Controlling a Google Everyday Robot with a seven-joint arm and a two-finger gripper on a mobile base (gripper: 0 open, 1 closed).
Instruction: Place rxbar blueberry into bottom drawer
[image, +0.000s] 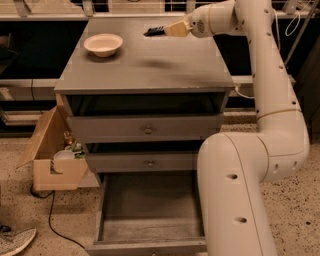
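Observation:
My gripper (167, 30) reaches left over the back of the grey cabinet top (145, 65). It is shut on the rxbar blueberry (154, 31), a small flat dark bar that sticks out to the left of the fingers, held above the top with its shadow below it. The bottom drawer (150, 210) stands pulled open at the foot of the cabinet, its grey floor bare. My arm's lower body covers the drawer's right side.
A cream round bowl (103, 44) sits at the back left of the cabinet top. Two knobbed drawers (148, 130) above the open one are closed. An open cardboard box (52, 160) with items stands on the floor at left, with a cable and a shoe.

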